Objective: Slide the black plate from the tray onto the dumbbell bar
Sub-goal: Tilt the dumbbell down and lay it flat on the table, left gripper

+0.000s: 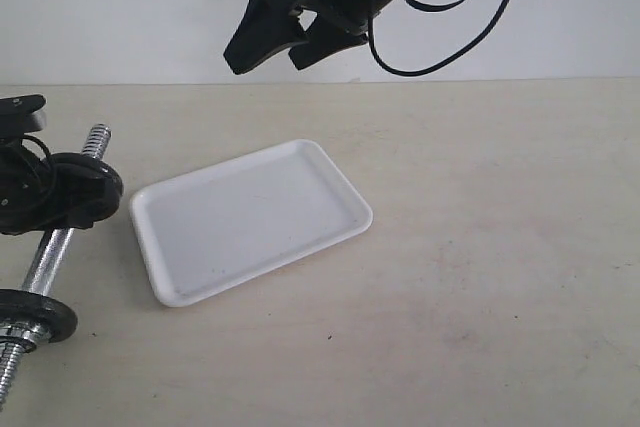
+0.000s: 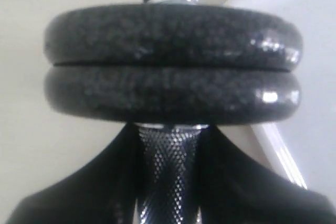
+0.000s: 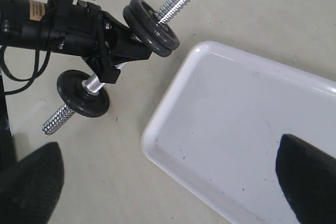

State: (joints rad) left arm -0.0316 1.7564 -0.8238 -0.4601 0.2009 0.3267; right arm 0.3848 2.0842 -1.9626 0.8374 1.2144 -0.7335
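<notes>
The left gripper [image 2: 170, 179] clamps the knurled middle of the short chrome steel dumbbell bar [image 1: 45, 257]. On that bar, the small round matte-black iron plate [image 2: 173, 35] sits flush against a like black disc [image 2: 173, 95]. The right gripper [image 1: 268, 57] hangs, jaws spread wide, above the flat white plastic tray [image 1: 250, 217] beside the bar.
</notes>
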